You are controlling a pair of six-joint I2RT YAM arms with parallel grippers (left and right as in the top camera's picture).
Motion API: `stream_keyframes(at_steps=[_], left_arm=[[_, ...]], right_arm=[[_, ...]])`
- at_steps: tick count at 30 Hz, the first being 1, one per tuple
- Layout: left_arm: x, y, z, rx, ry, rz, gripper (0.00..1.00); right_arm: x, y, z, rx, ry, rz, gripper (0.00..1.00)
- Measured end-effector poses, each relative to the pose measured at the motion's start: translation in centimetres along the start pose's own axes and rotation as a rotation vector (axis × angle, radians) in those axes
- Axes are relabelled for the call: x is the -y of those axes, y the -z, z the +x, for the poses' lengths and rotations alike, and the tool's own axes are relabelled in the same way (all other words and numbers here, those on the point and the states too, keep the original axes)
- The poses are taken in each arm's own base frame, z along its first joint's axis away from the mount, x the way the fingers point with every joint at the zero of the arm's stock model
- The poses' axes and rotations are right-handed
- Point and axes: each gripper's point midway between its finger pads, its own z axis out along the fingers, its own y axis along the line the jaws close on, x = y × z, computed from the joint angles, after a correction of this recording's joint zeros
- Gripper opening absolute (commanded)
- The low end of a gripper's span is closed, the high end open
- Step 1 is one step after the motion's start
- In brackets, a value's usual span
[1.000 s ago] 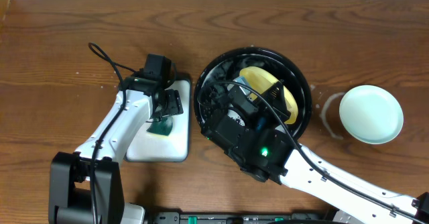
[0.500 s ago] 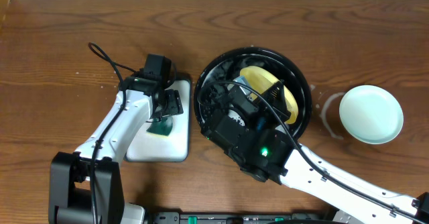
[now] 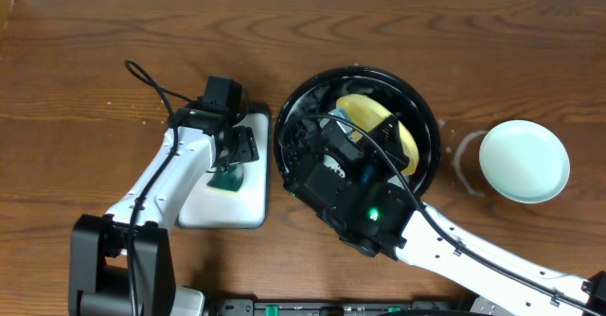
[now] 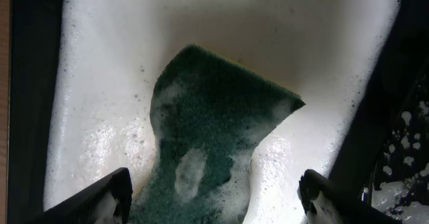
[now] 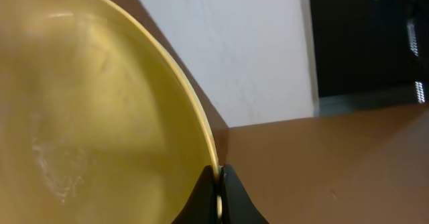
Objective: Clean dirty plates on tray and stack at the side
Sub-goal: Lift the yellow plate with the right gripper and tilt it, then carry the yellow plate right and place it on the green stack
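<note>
The pale yellow plate (image 3: 379, 117) is held tilted over the round black tray (image 3: 431, 127); my right gripper (image 5: 218, 184) is shut on its rim, and the plate fills the left of the right wrist view (image 5: 94, 110). A pale mint-green plate (image 3: 524, 161) lies on the table at the right. My left gripper (image 4: 214, 197) is open just above a green soapy sponge (image 4: 208, 143) that lies in the white rectangular tray (image 3: 248, 202). No other plate is in view.
The white tray's foam-wet floor (image 4: 100, 103) shows around the sponge, with its dark rim (image 4: 30, 83) on both sides. A wet ring mark (image 3: 464, 160) is on the wood beside the mint plate. A black cable (image 3: 151, 84) loops behind the left arm.
</note>
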Motion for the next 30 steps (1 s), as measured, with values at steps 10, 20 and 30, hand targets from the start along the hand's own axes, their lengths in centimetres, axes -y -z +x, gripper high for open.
stream_keyframes(at_steps=[10, 20, 30], left_arm=[[0.0, 0.0, 0.0, 0.0, 0.0, 0.0, 0.81], [0.0, 0.0, 0.0, 0.0, 0.0, 0.0, 0.81], [0.0, 0.0, 0.0, -0.001, 0.0, 0.0, 0.81]], right_arm=[[-0.4, -1.1, 0.6, -0.03, -0.035, -0.043, 0.01], [-1.5, -4.1, 3.2, -0.158, -0.294, -0.147, 0.01], [-1.9, -12.9, 14.2, -0.626, -0.916, -0.358, 0.01]])
